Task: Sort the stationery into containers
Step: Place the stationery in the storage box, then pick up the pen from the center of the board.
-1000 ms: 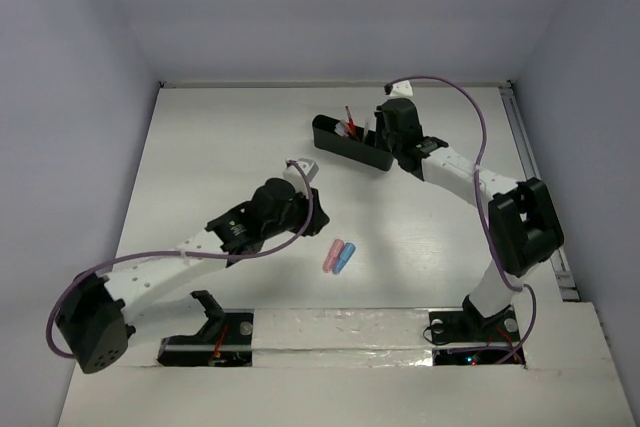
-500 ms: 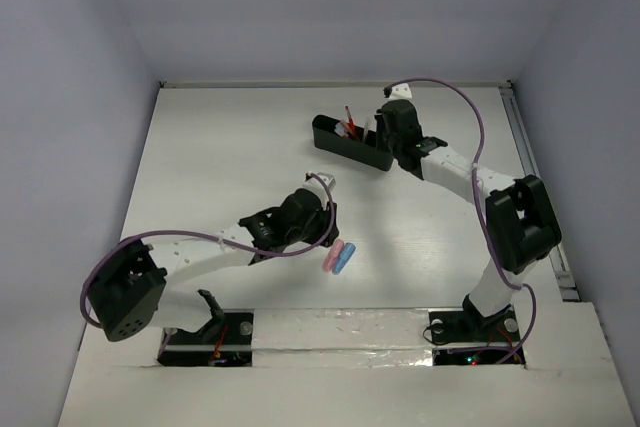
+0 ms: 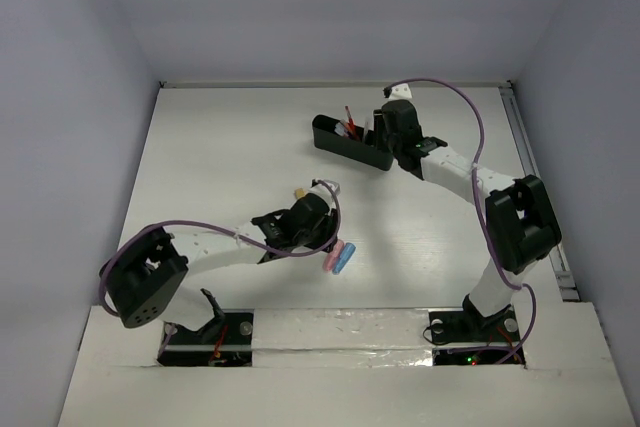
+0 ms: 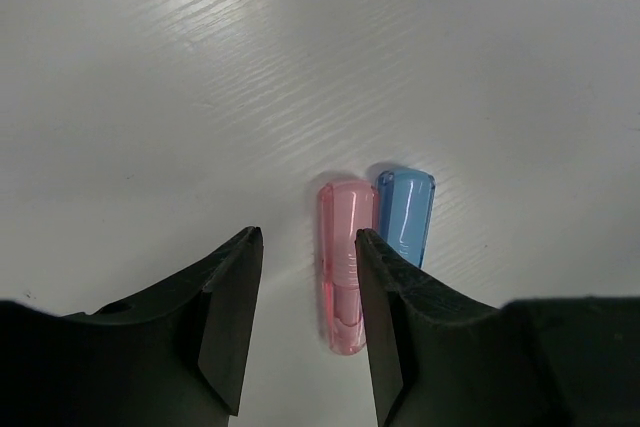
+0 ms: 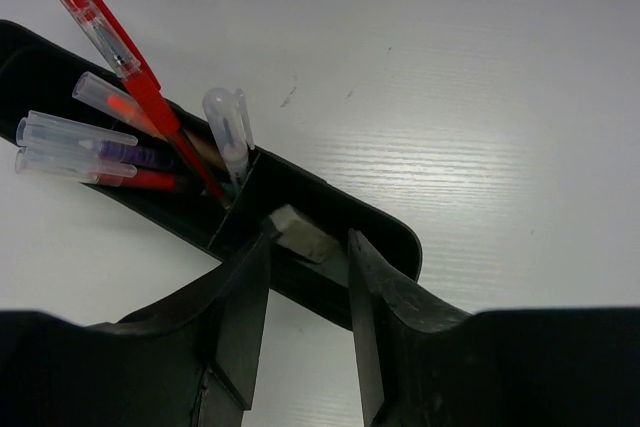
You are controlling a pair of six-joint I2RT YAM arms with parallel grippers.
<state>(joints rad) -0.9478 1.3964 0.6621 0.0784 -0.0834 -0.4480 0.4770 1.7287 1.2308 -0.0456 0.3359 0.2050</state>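
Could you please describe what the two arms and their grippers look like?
Both the left arm and the right arm have white links joined by bulky black joint housings, and a thin purple cable loops loosely along each. The left gripper and right gripper are matte black, with two flat, wedge-shaped jaws each.

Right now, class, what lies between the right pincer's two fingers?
A small tan eraser, lying in the end compartment of the black tray. The right wrist view shows it.
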